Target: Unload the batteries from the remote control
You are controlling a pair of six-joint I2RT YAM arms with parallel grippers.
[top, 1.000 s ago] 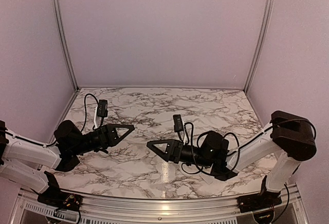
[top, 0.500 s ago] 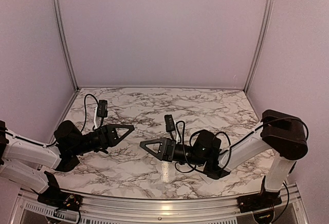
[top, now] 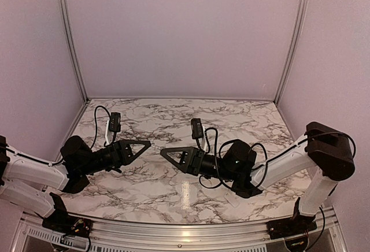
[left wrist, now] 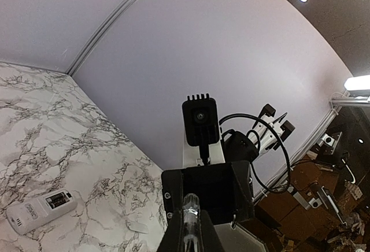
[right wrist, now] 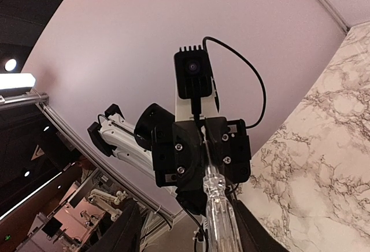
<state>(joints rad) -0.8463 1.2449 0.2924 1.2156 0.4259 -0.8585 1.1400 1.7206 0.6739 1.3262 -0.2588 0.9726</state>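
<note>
My left gripper (top: 147, 143) (left wrist: 191, 232) is shut on the thin shaft of a clear-handled screwdriver (right wrist: 218, 214) that points at the right arm. The right gripper (top: 163, 151) (right wrist: 185, 220) faces it tip to tip. Its fingers (right wrist: 126, 229) stand on either side of the handle with a gap showing, so it is open. The white remote control (left wrist: 39, 210) (top: 186, 191) lies flat on the marble table (top: 144, 119), below and in front of the grippers, with its dark recess (left wrist: 59, 198) facing up. I can make out the batteries in the recess.
A small flat white cover piece (left wrist: 137, 227) (top: 232, 201) lies on the table near the right arm's wrist. Purple walls with aluminium posts (top: 69, 38) close the back and sides. A metal rail (top: 173, 232) runs along the near edge.
The right gripper has moved away from the near edge, up to the left gripper's tip, and its jaws have narrowed around the screwdriver handle. The left arm has stayed still.
</note>
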